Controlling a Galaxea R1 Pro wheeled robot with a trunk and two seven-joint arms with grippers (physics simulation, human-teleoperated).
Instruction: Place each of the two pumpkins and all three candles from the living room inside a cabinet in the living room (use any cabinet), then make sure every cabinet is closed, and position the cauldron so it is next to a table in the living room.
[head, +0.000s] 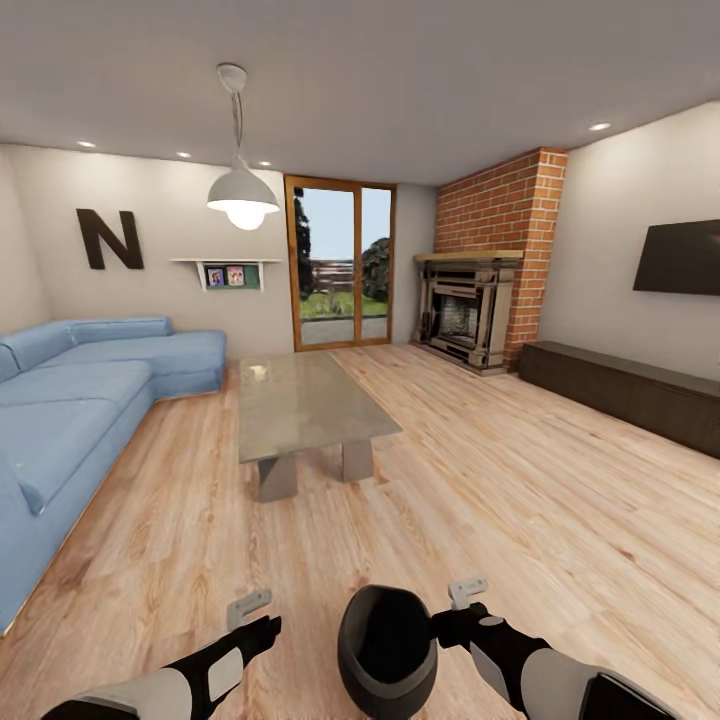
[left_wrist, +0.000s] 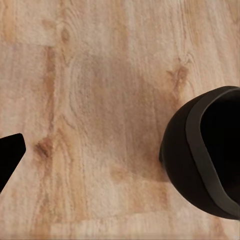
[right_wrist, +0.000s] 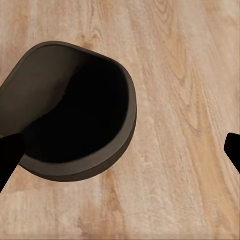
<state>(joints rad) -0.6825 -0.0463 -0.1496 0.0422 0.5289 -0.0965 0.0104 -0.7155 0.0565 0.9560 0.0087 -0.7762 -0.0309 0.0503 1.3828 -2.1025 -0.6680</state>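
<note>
The cauldron step is judged to be the one in hand: the black cauldron (head: 388, 650) is seen low in the head view, directly between the two hands and off the wooden floor (head: 520, 480), to judge by its place level with the wrists. The right hand (head: 458, 612) is set against the cauldron's rim on its own inner side; in the right wrist view one dark fingertip (right_wrist: 9, 159) is seen overlapping the cauldron (right_wrist: 75, 110) at its rim, while the other (right_wrist: 234, 146) stands well apart over bare floor, so the hand is spread wide and a firm grip on the rim cannot be confirmed. The left hand (head: 258, 618) is held just beside the cauldron without touching it; in the left wrist view only one fingertip (left_wrist: 10, 155) is shown, far from the cauldron (left_wrist: 200, 155), so whether that hand is wide or narrow cannot be told. The coffee table (head: 310, 400) lies ahead of both hands, well apart, with bare floor between. The cabinet (head: 625, 392) is seen far off beyond the right hand, its fronts apparently closed; no pumpkins or candles are to be made out. The next move is judged to call for the base to be driven forward and the cauldron to be lowered upright onto the floor close beside the tabletop's base.
</note>
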